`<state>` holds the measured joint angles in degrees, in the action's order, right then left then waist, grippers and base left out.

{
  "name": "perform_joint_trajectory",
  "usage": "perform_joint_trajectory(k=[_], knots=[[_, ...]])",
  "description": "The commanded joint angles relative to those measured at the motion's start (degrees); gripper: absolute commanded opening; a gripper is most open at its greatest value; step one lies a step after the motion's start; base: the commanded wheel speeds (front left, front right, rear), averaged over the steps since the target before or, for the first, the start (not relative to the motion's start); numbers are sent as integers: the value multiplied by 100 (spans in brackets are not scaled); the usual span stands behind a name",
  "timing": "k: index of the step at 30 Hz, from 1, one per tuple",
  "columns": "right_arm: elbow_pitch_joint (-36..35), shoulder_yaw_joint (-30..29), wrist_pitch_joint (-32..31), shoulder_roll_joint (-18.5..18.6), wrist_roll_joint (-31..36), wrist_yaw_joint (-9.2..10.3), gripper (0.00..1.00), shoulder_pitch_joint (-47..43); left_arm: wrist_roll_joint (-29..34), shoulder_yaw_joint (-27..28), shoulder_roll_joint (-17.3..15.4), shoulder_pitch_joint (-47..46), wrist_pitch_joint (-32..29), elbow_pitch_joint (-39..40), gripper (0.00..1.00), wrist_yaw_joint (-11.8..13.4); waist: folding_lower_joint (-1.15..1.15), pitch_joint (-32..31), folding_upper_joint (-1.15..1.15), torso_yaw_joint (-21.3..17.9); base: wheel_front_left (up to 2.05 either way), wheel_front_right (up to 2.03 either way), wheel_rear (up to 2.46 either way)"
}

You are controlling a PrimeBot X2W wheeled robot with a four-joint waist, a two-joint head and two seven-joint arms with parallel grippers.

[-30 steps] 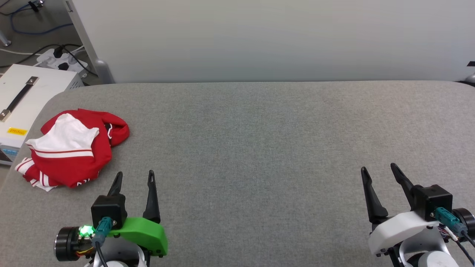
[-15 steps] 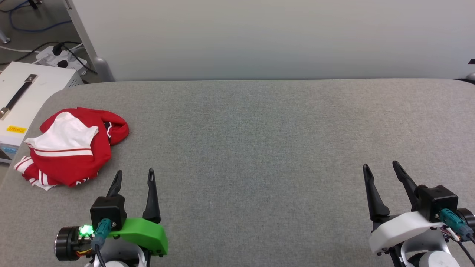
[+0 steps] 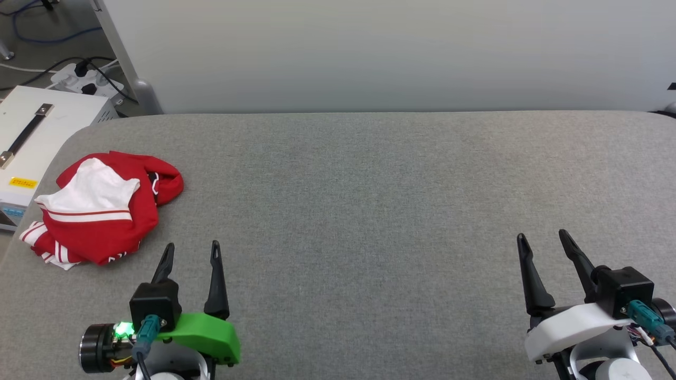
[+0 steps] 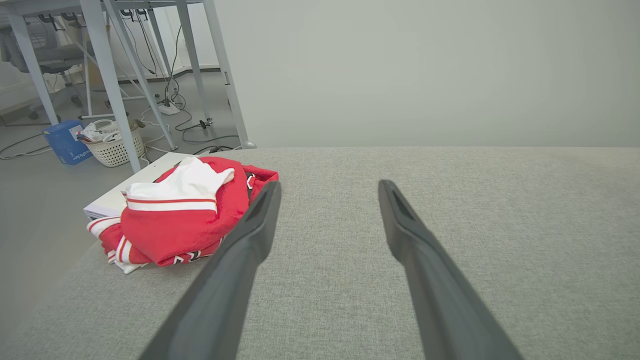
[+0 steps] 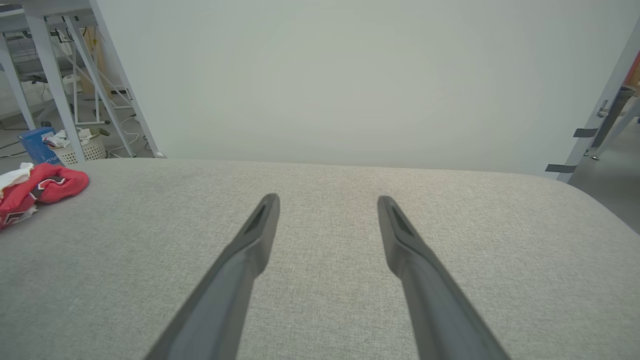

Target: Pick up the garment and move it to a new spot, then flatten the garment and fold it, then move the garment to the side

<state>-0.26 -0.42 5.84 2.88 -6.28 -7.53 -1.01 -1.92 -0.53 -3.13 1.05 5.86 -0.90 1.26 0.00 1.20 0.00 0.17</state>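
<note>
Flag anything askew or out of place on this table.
The shirt lies crumpled in a heap at the table's left edge. The left gripper and right gripper are open, empty; nothing else stands out.

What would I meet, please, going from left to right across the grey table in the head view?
The garment → the left hand, open → the right hand, open.

We see the garment [image 3: 100, 211], a bright red T-shirt with white sleeves and red-and-white striped trim. It lies crumpled in a loose heap at the left edge of the grey table [image 3: 369, 184], with one white sleeve on top.
</note>
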Motion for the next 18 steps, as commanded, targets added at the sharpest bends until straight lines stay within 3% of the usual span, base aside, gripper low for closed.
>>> perform_joint_trajectory(k=[1,18], knots=[[18,8,71,0,-61,2,100,-33,-24,-9,10,-41,57,-14,100,32,0,1,0,1,0,0,0],[73,48,270,0,-29,2,100,-71,-24,-25,14,-23,259,-109,100,71,0,39,0,0,0,0,0]])
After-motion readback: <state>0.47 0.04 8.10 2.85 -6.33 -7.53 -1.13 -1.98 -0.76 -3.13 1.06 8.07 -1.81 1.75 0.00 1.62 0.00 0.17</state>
